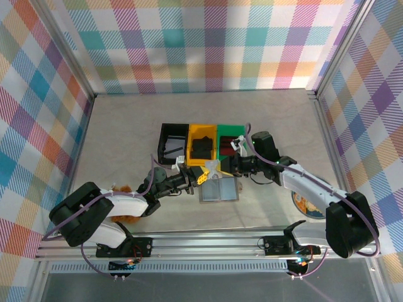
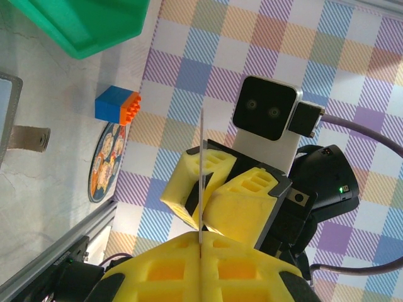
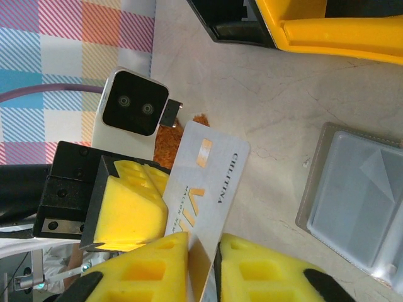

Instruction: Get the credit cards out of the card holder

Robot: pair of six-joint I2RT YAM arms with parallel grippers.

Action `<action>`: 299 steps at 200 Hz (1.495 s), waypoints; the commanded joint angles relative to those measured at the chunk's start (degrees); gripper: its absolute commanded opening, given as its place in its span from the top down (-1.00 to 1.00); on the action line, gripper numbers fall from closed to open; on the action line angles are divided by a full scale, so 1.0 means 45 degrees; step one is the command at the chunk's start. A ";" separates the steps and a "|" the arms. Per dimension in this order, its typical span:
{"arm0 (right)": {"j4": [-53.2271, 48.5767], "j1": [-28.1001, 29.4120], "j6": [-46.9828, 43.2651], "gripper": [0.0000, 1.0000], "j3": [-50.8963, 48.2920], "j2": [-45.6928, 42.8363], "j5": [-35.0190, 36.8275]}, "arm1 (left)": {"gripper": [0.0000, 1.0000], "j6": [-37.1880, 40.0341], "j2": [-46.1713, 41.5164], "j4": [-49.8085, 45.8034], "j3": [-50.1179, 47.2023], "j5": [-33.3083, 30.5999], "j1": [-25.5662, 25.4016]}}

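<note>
Grey bifold fabric card holder [image 1: 219,190] — open on marbled tabletop [image 1: 126,138], beneath both arms. Pale silver plastic credit card [image 3: 208,182] — out, pinched tight in left end effector [image 2: 200,244]. Right end effector [image 3: 203,251]: jaws narrow about it, grip uncertain. Further cards: cannot tell.

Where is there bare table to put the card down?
Free: the table left of the black bin, and behind the bins toward the back wall. Crowded: around the card holder, where the left gripper and right gripper meet.
</note>
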 commanded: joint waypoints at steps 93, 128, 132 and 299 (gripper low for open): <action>-0.2733 -0.0040 0.0342 1.00 0.0858 -0.0815 0.2305 | -0.24 0.0369 0.0011 0.2318 0.0400 0.0808 0.0085; -0.6755 -0.0038 0.2032 1.00 0.2613 -0.0925 0.5835 | -0.32 0.3050 -0.1331 -0.1987 0.0943 0.1997 0.0204; -0.6992 -0.0038 0.2221 1.00 0.2763 -0.0987 0.6015 | -0.32 0.3669 -0.1651 -0.2967 0.1150 0.2158 0.0207; -1.1370 0.0372 0.7884 1.00 0.6971 -0.0741 0.6690 | -0.56 1.7876 -0.7358 -0.9696 0.0881 -0.3900 -0.3203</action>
